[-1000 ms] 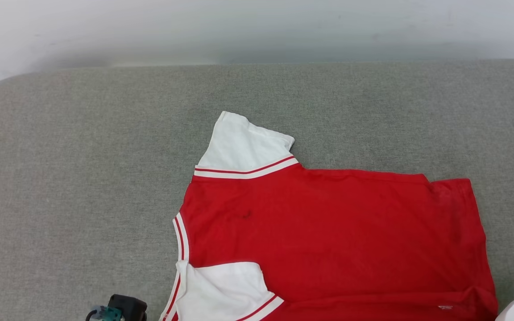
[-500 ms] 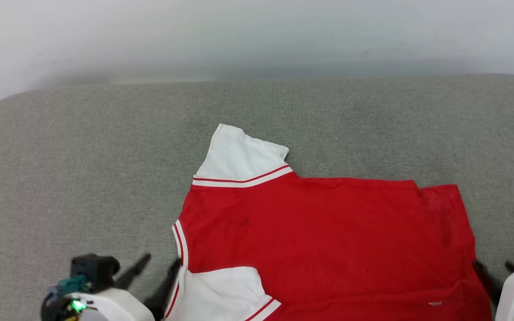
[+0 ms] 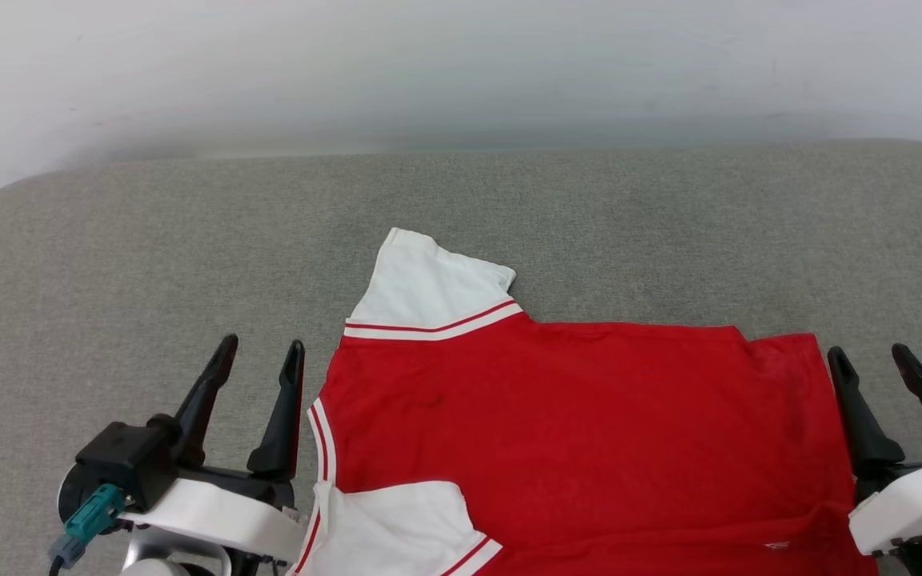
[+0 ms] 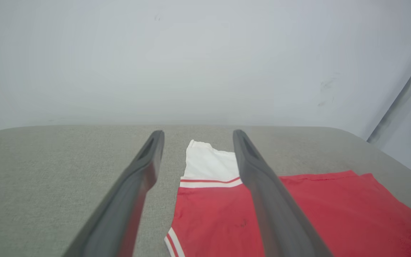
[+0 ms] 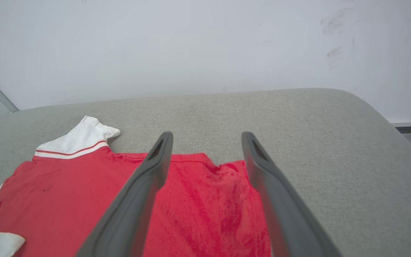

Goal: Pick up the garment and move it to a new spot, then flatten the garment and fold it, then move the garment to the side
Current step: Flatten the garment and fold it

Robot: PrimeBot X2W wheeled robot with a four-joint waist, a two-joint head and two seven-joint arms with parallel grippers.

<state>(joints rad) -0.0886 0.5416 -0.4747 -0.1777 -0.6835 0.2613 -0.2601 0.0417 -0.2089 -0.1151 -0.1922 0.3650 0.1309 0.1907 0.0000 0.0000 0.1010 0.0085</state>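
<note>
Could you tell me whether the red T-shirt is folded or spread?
Mostly spread: red white-sleeved T-shirt lies flat on grey cushion, near sleeve folded in.

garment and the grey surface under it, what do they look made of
The garment looks like thin, matte knit jersey: it lies limp with soft wrinkles near its hem, red body, white sleeves. The grey surface looks like coarse woven upholstery, probably padded: flecked weave, rounded corners.

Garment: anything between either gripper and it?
Nothing visible. The garment lies flat on the grey cushion; the left gripper stands open beside its collar end, the right gripper open at its hem end.
</note>
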